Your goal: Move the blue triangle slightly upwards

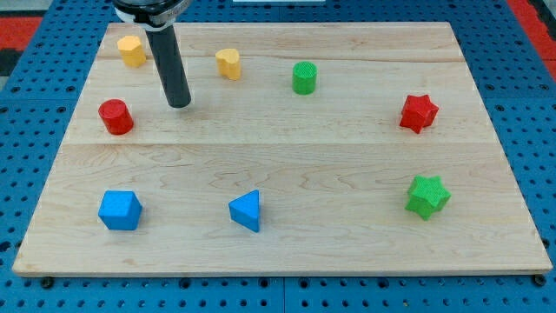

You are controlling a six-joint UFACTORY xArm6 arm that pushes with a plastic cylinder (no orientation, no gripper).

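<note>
The blue triangle (247,210) lies near the view's bottom, a little left of the middle of the wooden board (287,165). My tip (179,104) stands at the upper left of the board, far above and to the left of the blue triangle. It is to the right of the red cylinder (115,116) and touches no block.
A blue cube (120,209) lies at the lower left. A yellow block (132,50) and a yellow heart (229,63) lie near the top left. A green cylinder (304,77) is at top centre. A red star (418,112) and a green star (427,196) are at the right.
</note>
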